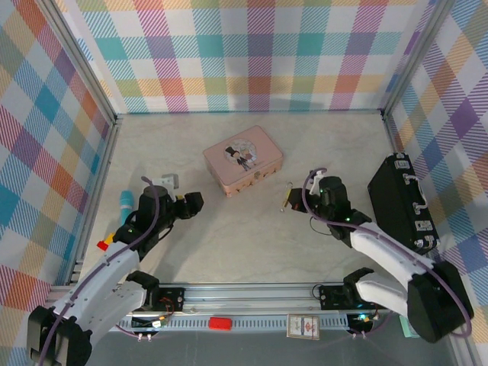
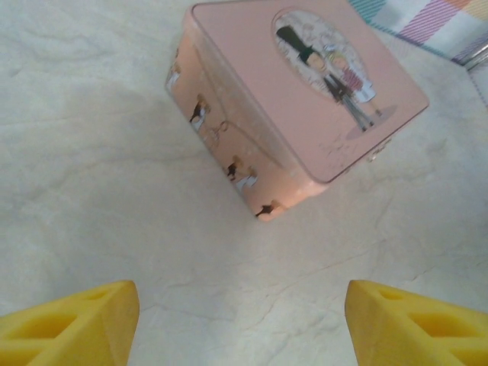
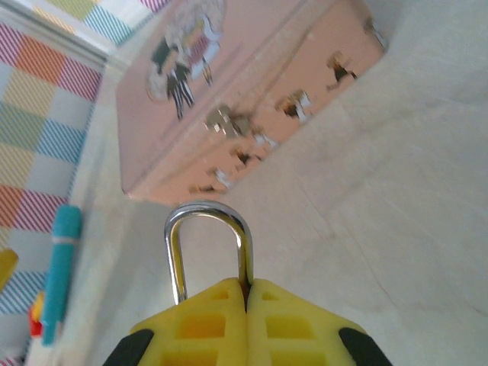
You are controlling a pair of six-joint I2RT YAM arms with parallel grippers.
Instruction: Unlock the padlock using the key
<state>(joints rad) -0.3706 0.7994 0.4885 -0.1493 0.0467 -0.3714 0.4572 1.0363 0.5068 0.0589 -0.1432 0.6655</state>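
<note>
Task status: early stage. My right claw (image 3: 245, 286) is clamped on the padlock (image 3: 174, 259), whose silver loop juts toward the pink tin (image 3: 252, 91). My left claw (image 2: 240, 313) hangs with fingers apart over the bench (image 2: 91, 152), holding nothing. I see no key on the bench just left of the right claw. Not yet done, in my judgement: pickup, insertion, turning.

1. The padlock (image 3: 207, 229) is clamped in the right gripper (image 3: 246, 288), its body hidden between the closed yellow fingers (image 3: 198, 324).
2. Its thin silver U-shaped shackle stands upright above the fingertips, over the pale counter (image 3: 396, 191), near the pink tin (image 3: 252, 91).
</note>
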